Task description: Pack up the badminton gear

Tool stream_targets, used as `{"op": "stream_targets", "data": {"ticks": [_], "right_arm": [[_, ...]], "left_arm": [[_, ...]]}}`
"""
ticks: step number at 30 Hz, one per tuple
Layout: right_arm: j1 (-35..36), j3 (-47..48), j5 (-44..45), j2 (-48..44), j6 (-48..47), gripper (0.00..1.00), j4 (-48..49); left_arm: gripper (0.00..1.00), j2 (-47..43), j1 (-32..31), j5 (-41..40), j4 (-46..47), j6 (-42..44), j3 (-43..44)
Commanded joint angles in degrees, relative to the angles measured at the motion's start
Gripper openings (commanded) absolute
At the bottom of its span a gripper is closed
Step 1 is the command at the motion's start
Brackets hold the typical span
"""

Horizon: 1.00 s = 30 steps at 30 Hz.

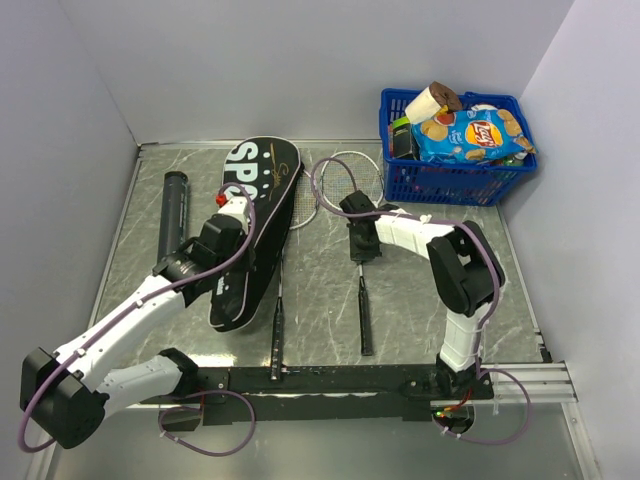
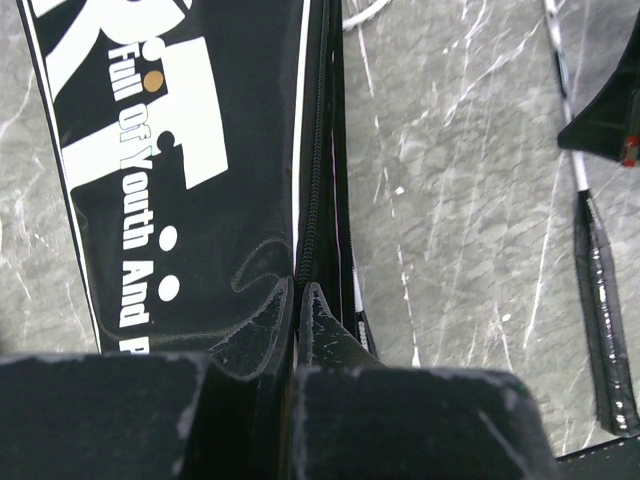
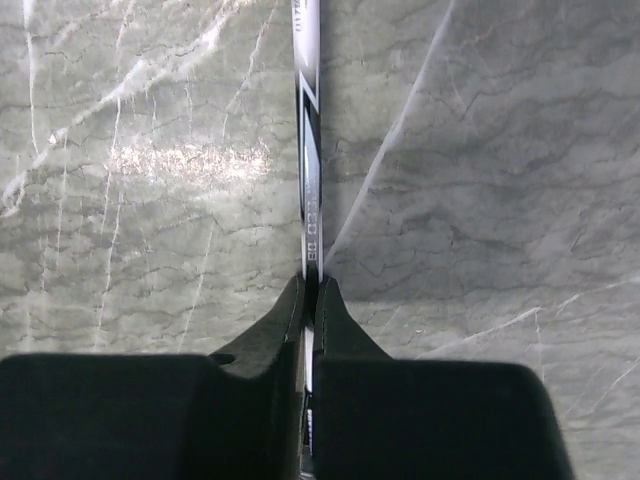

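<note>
Both claws are pinched shut: left claw (image 2: 300, 300) on the black cover (image 1: 262, 175) zip edge, right claw (image 3: 310, 292) on a racket (image 3: 306, 150) shaft flat on the table (image 1: 430, 270), second racket (image 1: 277, 320) between, blue basket (image 1: 450, 185) behind.

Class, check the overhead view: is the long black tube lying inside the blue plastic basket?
No, the long black tube lies on the grey marbled table at the left, apart from the blue plastic basket.

Left gripper (image 2: 298, 292) and right gripper (image 3: 310, 288) both pinched closed, arms outstretched
</note>
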Motion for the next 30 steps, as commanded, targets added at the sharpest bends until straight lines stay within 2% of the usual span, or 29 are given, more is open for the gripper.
{"op": "stream_targets", "data": {"ticks": [1, 7, 11, 19, 30], "right_arm": [[-0.2, 1.5, -0.4, 3.2, -1.6, 0.0, 1.6], [0.6, -2.0, 0.0, -4.7, -1.6, 0.0, 1.8], [2.4, -5.3, 2.2, -13.2, -1.4, 0.0, -1.0], [10.3, -11.3, 6.1, -28.7, 1.7, 0.0, -9.0], [21.8, -17.5, 6.8, -42.2, 11.1, 0.0, -19.2]], "left_arm": [[0.01, -1.1, 0.1, 1.0, 2.3, -1.2, -0.5], [0.01, -0.3, 0.2, 0.1, 2.2, -1.1, -0.2], [0.01, 0.7, 0.2, -0.2, 2.3, -0.8, 0.2], [0.01, 1.9, 0.2, -1.0, 3.7, -0.8, 1.1], [0.01, 3.9, 0.1, -1.2, 5.7, -3.8, 5.2]]}}
